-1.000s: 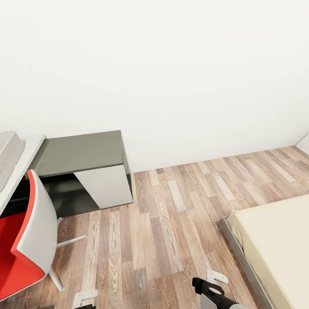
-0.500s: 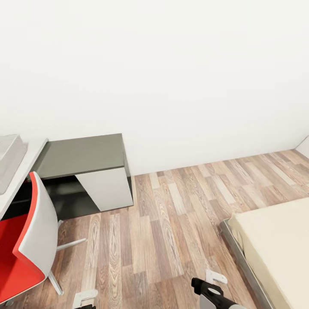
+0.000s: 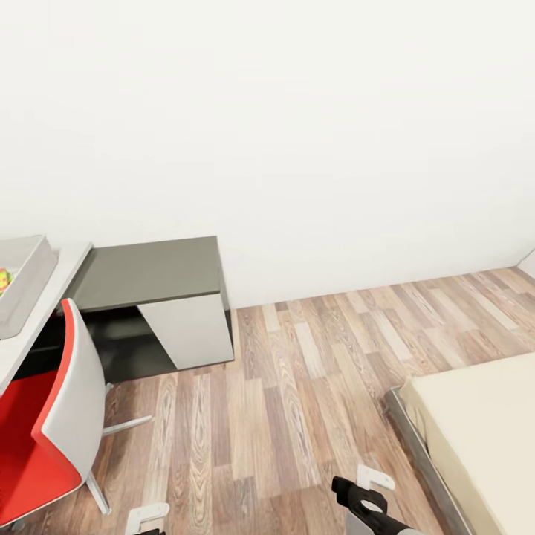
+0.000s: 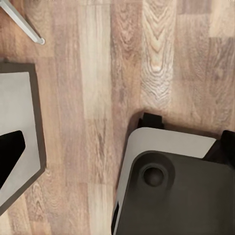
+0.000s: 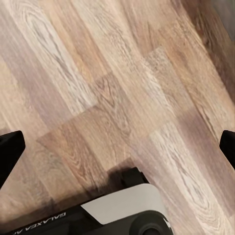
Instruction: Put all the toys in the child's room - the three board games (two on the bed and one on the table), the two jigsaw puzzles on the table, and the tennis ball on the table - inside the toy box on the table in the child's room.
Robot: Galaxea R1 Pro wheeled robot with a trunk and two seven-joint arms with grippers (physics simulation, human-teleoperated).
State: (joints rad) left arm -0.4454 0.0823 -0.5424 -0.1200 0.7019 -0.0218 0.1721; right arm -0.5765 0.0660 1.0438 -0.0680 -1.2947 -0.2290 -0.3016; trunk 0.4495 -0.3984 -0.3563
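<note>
Toy box [image 3: 33, 276] sits on the table [image 3: 70, 265] at its end by the dark cabinet [image 3: 152, 273], something colourful inside. Bed [image 3: 483, 423] corner lies across the wood floor [image 3: 297, 401]. Right gripper [image 5: 117, 147] fingers spread wide, empty; left gripper's opening cannot be told.

Toy box [image 3: 26, 286] on table [image 3: 44, 312] left; bed [image 3: 483, 423] right.

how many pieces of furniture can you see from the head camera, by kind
chair: 1, red seat, white back
table: 1, pale top
dark grey cabinet: 1, joined to the table at a corner
bed: 1, cream mattress
toy box on the table: 1, not furniture
Total furniture: 4
</note>
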